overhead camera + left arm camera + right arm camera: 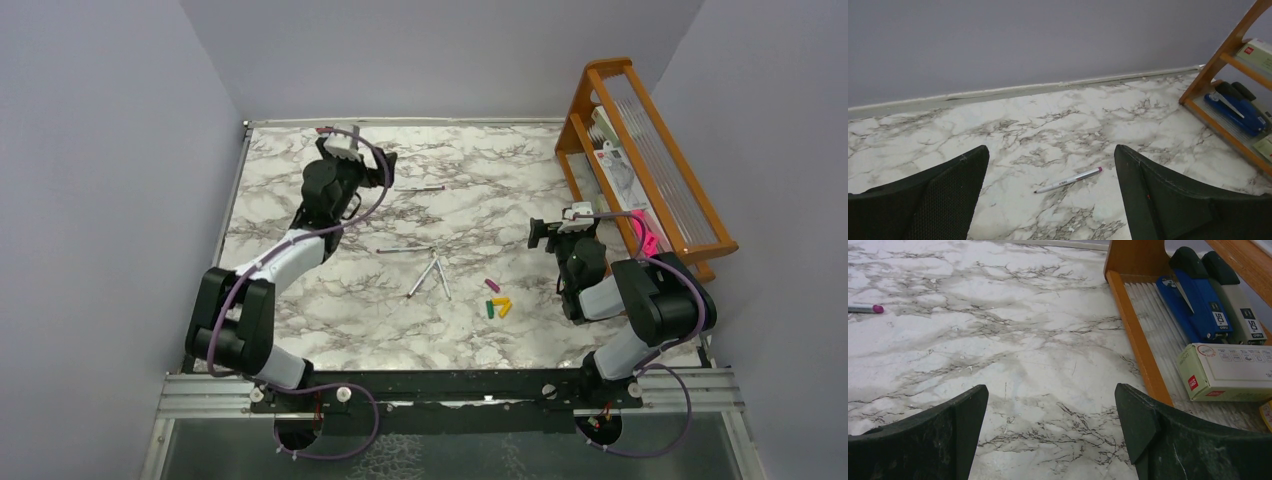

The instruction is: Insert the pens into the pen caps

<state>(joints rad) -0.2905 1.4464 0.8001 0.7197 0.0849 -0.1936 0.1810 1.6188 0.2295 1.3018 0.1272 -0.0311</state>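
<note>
1. Left gripper [1050, 148]: jaws spread wide with nothing between them. It sits over the far-left part of the table and faces the far pen. Right gripper [1050, 387]: also spread and empty, on the right side near the rack.
2. Table [340, 320]: marble top, and everything for the job lies on it.
3. Rack [1134, 335]: wooden, along the right edge, holding staplers and a box. We don't need it for this job.
4. Pens: there are four, all lying flat, and none is in a cap.
   - The far pen [420, 188] lies just ahead of the left gripper, its magenta end towards the rack.
   - The middle pen [405, 250] lies mid-table.
   - The other two pens [425, 277] meet at their far ends in a narrow V, just on the near side of the middle pen.
5. Caps: four in a tight bunch on the table, between the V and the right arm.
   - The magenta cap [492, 285] is on the far side of the bunch.
   - The two yellow caps [501, 301] and the green cap [490, 310] are just nearer.
6. Step: we read this as the very start. Nothing is grasped and no pen is capped.
7. Next: we'd send the left gripper down onto the far pen, which lies clear of the others and is closest to it. The right gripper is nearest the caps.
   - The pen is thin and flat on the marble, so the fingers need to close low and square across it.
   - The caps are crowded, so we'd take an outer one first, probably magenta, to avoid knocking the rest.
   - Pen and cap then have to line up end to end before pushing in.
</note>
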